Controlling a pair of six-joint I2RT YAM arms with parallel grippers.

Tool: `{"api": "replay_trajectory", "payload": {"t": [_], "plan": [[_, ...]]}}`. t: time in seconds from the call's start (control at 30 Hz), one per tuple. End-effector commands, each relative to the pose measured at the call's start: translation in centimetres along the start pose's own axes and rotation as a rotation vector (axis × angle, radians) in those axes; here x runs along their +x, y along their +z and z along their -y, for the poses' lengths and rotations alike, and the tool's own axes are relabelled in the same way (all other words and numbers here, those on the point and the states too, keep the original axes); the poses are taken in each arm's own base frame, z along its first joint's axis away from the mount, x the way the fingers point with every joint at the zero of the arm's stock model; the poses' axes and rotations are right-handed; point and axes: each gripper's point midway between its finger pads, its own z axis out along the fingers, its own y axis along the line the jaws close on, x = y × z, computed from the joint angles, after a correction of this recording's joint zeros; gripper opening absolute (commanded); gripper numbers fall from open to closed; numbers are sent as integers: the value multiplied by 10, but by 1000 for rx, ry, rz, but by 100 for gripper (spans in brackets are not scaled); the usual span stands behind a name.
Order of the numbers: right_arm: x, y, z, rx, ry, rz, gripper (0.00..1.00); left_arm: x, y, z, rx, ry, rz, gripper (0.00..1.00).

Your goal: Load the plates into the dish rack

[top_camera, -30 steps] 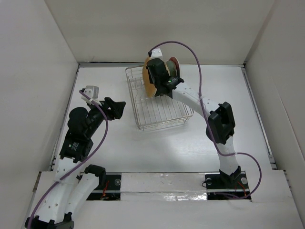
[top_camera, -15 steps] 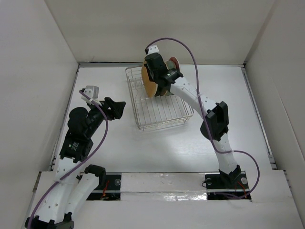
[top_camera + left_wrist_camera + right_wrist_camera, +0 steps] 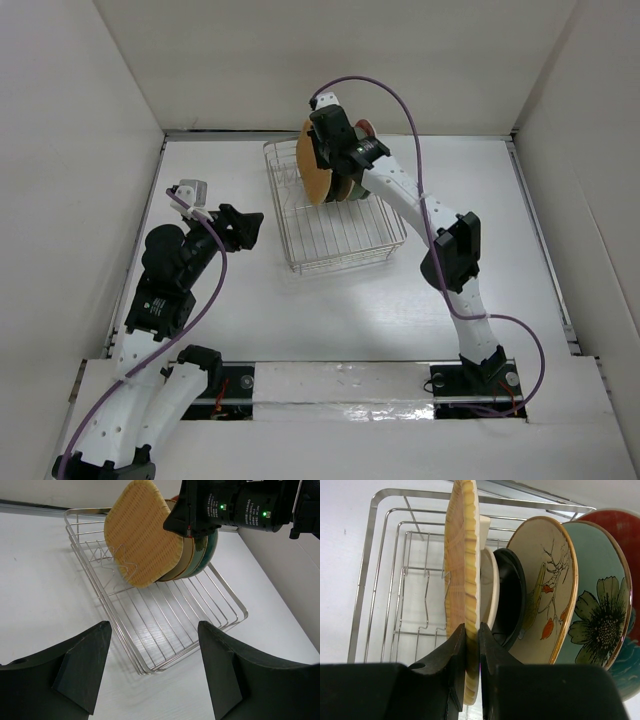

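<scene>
Six plates (image 3: 590, 605) stand at the dish rack's (image 3: 150, 671) far end; the right wrist view shows the right fingers (image 3: 452, 655) pinching the orange plate (image 3: 462, 580) by its rim, upright beside the others; the left wrist view shows the left fingers (image 3: 80, 665) spread wide, empty.

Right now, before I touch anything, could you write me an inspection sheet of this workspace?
Surface: white table, carries the dish rack.
Job's things: orange plate held on edge at the dish rack, beside pale plate, black plate, floral plate, teal plate, red plate standing in a row.
Clutter: nothing seen.
Grippers: right gripper shut on the orange plate's rim; left gripper open, empty, short of the dish rack.
Cables: purple cable looping off each arm.
Surroundings: white walls on three sides.
</scene>
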Motion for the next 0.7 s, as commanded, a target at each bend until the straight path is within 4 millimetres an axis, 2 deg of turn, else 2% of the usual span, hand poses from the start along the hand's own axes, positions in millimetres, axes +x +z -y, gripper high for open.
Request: {"api": "replay_trajectory", "payload": {"t": [0.0, 0.07, 0.13, 0.17, 0.23, 0.27, 0.37, 0.43, 0.57, 0.63, 0.67], "plan": [[-43, -29, 0, -54, 51, 89, 0, -9, 1, 2, 5, 8, 37, 67], [-39, -28, -7, -65, 55, 83, 0, -8, 1, 2, 6, 8, 35, 67], [-26, -19, -8, -56, 55, 57, 1, -8, 2, 1, 4, 6, 34, 67], [-22, -15, -9, -58, 60, 50, 7, -8, 2, 1, 4, 6, 34, 67], [-14, -10, -11, -58, 57, 34, 9, -7, 2, 1, 3, 6, 32, 67], [-12, -9, -17, -67, 52, 34, 17, -7, 2, 1, 5, 4, 32, 67], [-7, -3, -19, -65, 53, 29, 30, -7, 2, 1, 5, 4, 33, 67], [-6, 0, -19, -60, 61, 29, 33, -7, 2, 1, 1, 4, 32, 68], [-15, -4, -19, -61, 85, 62, 45, -6, 2, 0, 0, 2, 29, 68], [-30, -13, -18, -75, 100, 106, 46, -7, 2, 0, 1, 2, 31, 68], [-32, -13, -19, -80, 107, 124, 51, -7, 2, 1, 2, 2, 30, 68]]}}
